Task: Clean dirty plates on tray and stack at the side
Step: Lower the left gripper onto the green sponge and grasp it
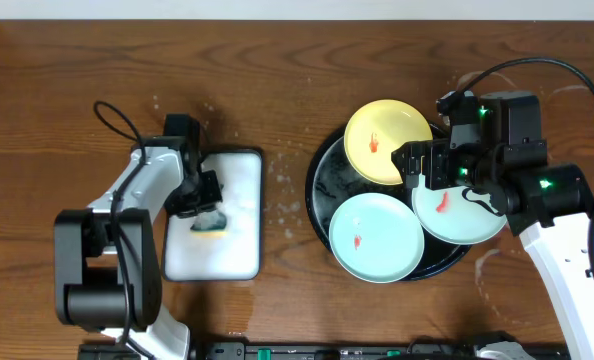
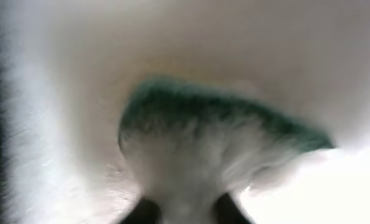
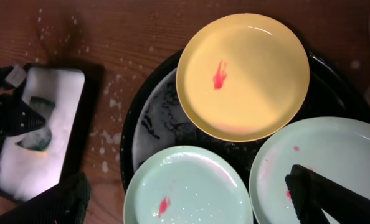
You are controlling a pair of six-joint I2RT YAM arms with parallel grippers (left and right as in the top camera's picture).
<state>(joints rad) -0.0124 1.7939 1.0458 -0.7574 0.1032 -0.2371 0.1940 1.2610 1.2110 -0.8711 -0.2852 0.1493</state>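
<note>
The black tray [image 1: 327, 185] holds three dirty plates, each with a red smear. A yellow plate [image 1: 388, 140] lies at the back, one mint plate [image 1: 377, 240] at the front, and another mint plate [image 1: 467, 222] at the right, over the rim. In the right wrist view the tray [image 3: 157, 121], the yellow plate [image 3: 242, 74] and both mint plates [image 3: 185, 193] [image 3: 325, 146] show. My right gripper [image 1: 427, 168] [image 3: 186, 180] hangs open and empty above the plates. My left gripper [image 1: 205, 205] [image 2: 188, 210] is shut on a foamy green sponge [image 2: 203, 118] [image 1: 210, 227] in the sponge tray.
A white sponge tray with a black rim [image 1: 239, 250] [image 3: 91, 81], full of foam, lies left of the black tray. Water drops and suds speckle the wooden table [image 1: 287, 210] between them. Water rings mark the table at the right.
</note>
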